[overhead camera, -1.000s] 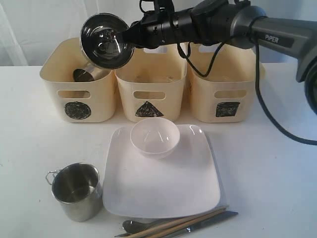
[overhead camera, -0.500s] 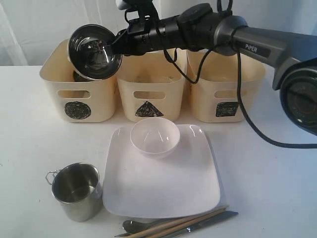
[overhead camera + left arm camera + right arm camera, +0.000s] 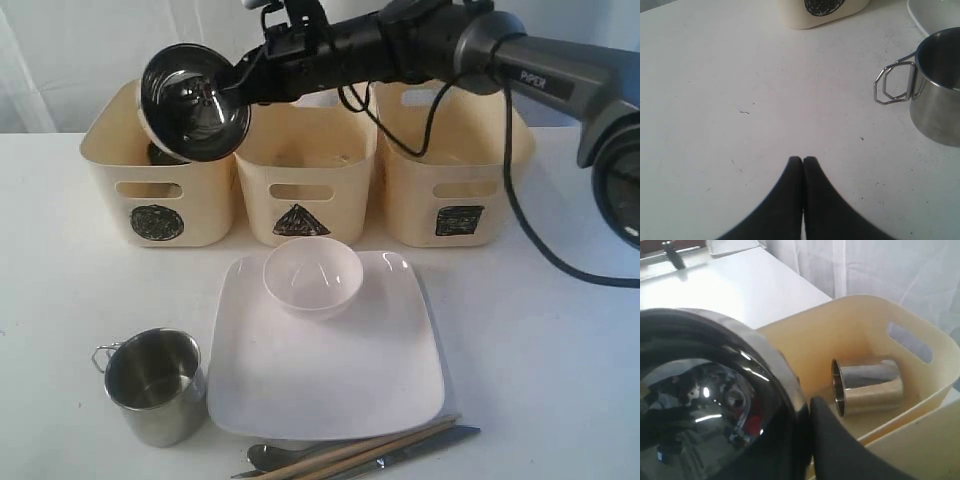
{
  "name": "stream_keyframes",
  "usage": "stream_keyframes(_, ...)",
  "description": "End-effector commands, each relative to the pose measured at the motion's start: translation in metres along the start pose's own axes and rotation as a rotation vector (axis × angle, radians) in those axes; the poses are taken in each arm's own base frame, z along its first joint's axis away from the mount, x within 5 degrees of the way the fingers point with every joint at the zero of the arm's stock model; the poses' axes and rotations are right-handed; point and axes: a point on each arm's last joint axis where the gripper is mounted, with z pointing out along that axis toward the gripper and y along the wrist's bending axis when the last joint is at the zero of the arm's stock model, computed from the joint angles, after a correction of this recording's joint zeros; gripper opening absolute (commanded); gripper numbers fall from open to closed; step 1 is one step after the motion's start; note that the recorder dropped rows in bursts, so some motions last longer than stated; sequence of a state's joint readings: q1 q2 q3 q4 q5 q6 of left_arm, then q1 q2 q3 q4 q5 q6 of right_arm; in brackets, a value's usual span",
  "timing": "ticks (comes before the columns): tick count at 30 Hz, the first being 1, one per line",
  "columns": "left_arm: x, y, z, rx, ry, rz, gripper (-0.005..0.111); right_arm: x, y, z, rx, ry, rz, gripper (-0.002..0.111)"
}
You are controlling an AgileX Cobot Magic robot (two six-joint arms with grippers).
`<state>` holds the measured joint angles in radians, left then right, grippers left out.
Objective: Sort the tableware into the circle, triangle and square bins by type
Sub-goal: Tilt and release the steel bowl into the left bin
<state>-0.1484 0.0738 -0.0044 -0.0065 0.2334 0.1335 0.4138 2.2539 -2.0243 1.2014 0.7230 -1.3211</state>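
My right gripper [image 3: 243, 82] is shut on the rim of the steel bowl [image 3: 193, 102], holding it tilted over the circle bin [image 3: 160, 200]. The wrist view shows the steel bowl [image 3: 700, 400] clamped at my right gripper [image 3: 807, 407], with a steel mug [image 3: 867, 385] lying on its side inside the circle bin [image 3: 860, 330]. The triangle bin [image 3: 305, 205] and square bin [image 3: 455, 205] stand to the right. The second steel mug [image 3: 152, 385] stands front left, the small white bowl [image 3: 312, 278] sits on the large white square plate [image 3: 330, 370]. My left gripper [image 3: 803, 160] is shut and empty above the table near the mug [image 3: 935, 90].
The spoon [image 3: 270, 456], wooden chopsticks [image 3: 370, 450] and knife [image 3: 430, 444] lie along the front edge below the plate. The fork is not distinguishable. My right arm [image 3: 480, 50] stretches across above the bins with a black cable [image 3: 540, 230] hanging at the right.
The right gripper carried the steel bowl leftward from above the triangle bin's edge to over the circle bin, then shifted it very slightly. The left gripper's earlier state is not shown.
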Motion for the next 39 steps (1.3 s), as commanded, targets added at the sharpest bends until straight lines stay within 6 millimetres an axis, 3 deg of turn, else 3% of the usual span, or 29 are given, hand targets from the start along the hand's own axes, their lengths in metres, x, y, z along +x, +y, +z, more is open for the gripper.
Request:
stream_keyframes(1,0.001,-0.001,0.000,0.006,-0.002,-0.001,0.000,-0.013,-0.019,-0.035,-0.012,-0.032,-0.021,0.000)
stream_keyframes(6,0.001,-0.001,0.000,0.006,-0.002,-0.001,0.000,-0.011,-0.049,-0.058,0.063,-0.106,0.046,0.000)
stream_keyframes(11,0.001,-0.001,0.000,0.006,-0.002,-0.001,0.000,-0.018,-0.059,-0.064,0.051,-0.293,0.031,0.000)
stream_keyframes(14,0.001,-0.001,0.000,0.006,-0.002,-0.001,0.000,-0.011,-0.062,-0.057,0.024,-0.365,0.019,0.000)
stream_keyframes(20,0.001,-0.001,0.000,0.006,-0.002,-0.001,0.000,0.028,-0.070,-0.030,-0.061,-0.342,0.047,0.000)
stream_keyframes(24,0.001,-0.001,0.000,0.006,-0.002,-0.001,0.000,0.021,-0.061,-0.022,-0.116,-0.373,-0.042,0.000)
stream_keyframes(28,0.001,-0.001,0.000,0.006,-0.002,-0.001,0.000,0.015,-0.044,-0.001,-0.139,-0.381,-0.110,0.000)
stream_keyframes(31,0.001,-0.001,0.000,0.006,-0.002,-0.001,0.000,0.014,-0.042,0.014,-0.018,-0.350,-0.155,0.000)
stream_keyframes(35,0.001,-0.001,0.000,0.006,-0.002,-0.001,0.000,0.013,-0.044,0.013,0.025,-0.347,-0.291,0.000)
stream_keyframes(39,0.001,-0.001,0.000,0.006,-0.002,-0.001,0.000,0.013,-0.043,0.014,0.021,-0.349,-0.305,0.000)
